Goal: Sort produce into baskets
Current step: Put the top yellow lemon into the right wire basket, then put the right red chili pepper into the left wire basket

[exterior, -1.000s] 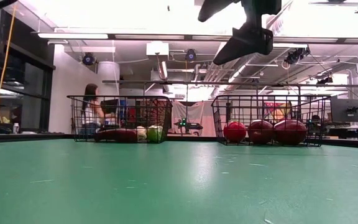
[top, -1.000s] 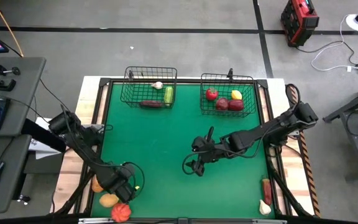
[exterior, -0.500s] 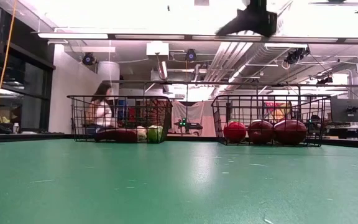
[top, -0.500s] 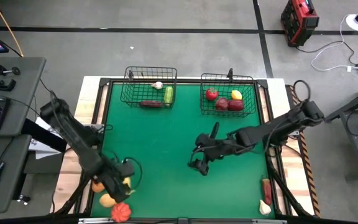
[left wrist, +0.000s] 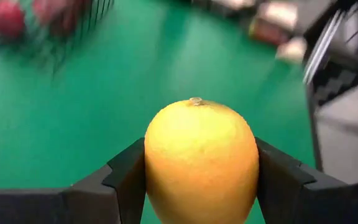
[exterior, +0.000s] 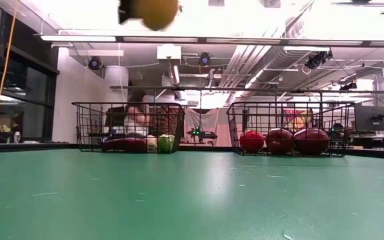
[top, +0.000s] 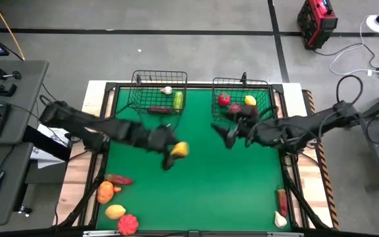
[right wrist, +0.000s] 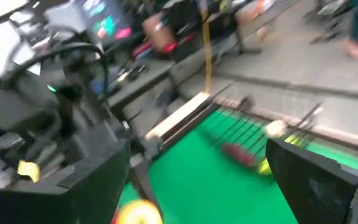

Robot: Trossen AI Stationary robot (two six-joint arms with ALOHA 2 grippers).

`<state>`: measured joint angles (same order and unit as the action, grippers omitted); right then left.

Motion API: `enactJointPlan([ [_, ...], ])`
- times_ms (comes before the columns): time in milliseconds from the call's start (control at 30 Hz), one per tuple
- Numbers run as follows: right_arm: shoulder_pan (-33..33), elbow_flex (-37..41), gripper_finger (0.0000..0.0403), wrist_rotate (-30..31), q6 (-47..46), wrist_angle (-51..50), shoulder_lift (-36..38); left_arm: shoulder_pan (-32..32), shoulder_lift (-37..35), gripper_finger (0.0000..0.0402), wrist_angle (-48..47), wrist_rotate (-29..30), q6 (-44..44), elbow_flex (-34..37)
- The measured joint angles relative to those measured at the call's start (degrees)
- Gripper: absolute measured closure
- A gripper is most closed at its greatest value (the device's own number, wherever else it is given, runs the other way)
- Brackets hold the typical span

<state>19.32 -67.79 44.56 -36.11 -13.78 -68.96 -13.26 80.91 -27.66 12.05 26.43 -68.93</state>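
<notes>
the left wrist view shows the left claw [left wrist: 199, 180] clamped on the yellow lemon [left wrist: 200, 162]. a second ago near the bench [top: 196, 191] corner, it's now below the left basket [top: 158, 92]. right claw [top: 229, 135] gapes empty.

The table [top: 196, 178] is covered with a smooth green surface with a slight sheen, showing faint scuffs in the low view; pale bare wood shows along its side edges. Both baskets [exterior: 129, 127] [exterior: 287, 129] are thin black wire mesh. The yellow lemon [left wrist: 201, 162] has a smooth, finely pitted, plastic-looking skin with a soft sheen. The left gripper's [left wrist: 201, 180] fingers [left wrist: 126, 180] are matt black plastic. The red fruits [exterior: 282, 141] are glossy.
</notes>
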Motion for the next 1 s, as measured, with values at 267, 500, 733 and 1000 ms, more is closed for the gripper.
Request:
enactJointPlan([
  [267,-3.8,0.0,0.0034,7.5,6.6,-0.1,4.3,17.4,15.4,0.0191,22.8,-9.1,-7.7,-6.3],
  [500,-6.6,0.0,0.0034,7.4,11.5,-0.2,4.5,25.8,30.3,0.0182,31.5,-9.2,-15.4,-20.9],
  [733,-6.8,0.0,0.0034,6.7,14.8,-1.7,4.6,29.9,42.4,0.0125,30.9,-8.8,-10.9,-33.0],
  [1000,-6.8,0.0,0.0034,4.7,15.7,-4.9,6.4,30.1,44.8,0.0108,24.6,-9.0,-8.3,-36.2],
])
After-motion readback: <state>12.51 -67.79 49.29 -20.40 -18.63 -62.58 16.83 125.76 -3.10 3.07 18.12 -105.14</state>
